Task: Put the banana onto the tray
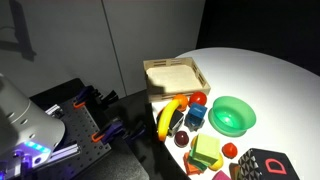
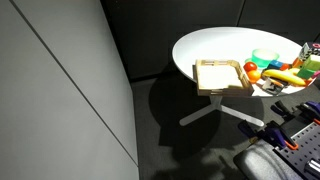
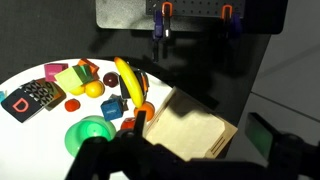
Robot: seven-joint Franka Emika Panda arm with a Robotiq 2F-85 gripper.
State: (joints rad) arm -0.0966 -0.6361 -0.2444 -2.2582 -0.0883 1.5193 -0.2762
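The yellow banana [image 3: 128, 78] lies on the white round table among other toys, just beside the tray. It also shows in both exterior views, as the banana [image 1: 168, 118] and the banana [image 2: 282, 76]. The light wooden tray [image 3: 190, 130] sits at the table's edge with nothing on it; the tray [image 1: 175, 75] and the tray [image 2: 218, 75] show the same. My gripper [image 3: 200, 152] hangs high above the tray, off the table's rim, open, with nothing between its dark fingers. It is well short of the banana.
A green bowl [image 3: 88, 133], an orange fruit [image 3: 93, 89], a blue block [image 3: 113, 105] and a black keypad toy [image 3: 32, 97] crowd round the banana. A black frame with orange clamps [image 3: 160, 12] stands off the table. The white arm [image 1: 22, 125] is low beside it.
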